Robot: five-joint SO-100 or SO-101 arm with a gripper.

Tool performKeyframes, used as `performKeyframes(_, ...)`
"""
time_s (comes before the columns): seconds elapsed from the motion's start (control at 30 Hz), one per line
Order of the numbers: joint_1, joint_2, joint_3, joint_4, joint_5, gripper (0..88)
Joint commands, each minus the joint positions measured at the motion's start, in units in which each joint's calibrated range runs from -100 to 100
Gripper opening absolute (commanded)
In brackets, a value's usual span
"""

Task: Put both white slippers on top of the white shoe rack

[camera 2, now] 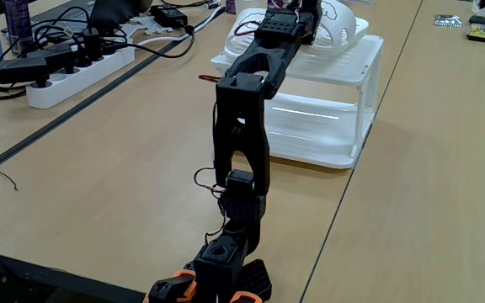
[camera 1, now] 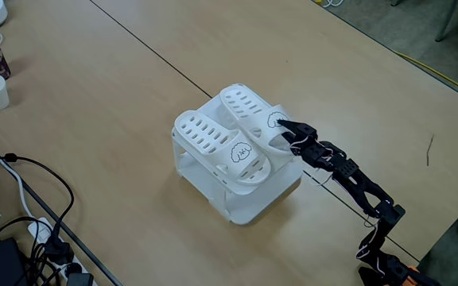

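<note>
Slippers lie paired atop rack; gripper at their 3 o'clock pinches one strap for placement.

The black arm rises from its orange-trimmed base, bends at the elbow and stretches forward, nearly level. The gripper points ahead at full reach. Whether its jaws stand apart or closed cannot be judged from either fixed view.
</note>
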Motion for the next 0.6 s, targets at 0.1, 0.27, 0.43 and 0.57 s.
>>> performKeyframes(0.1, 0.04, 2.72, -12.59, -0.92, 0.42, 0.8)
performKeyframes(0.27, -0.04, 2.97, -12.32, -0.84, 0.42, 0.8)
performKeyframes(0.43, -0.04, 3.06, -12.32, -0.84, 0.42, 0.8)
performKeyframes(0.57, -0.04, 3.14, -12.23, -0.84, 0.42, 1.5)
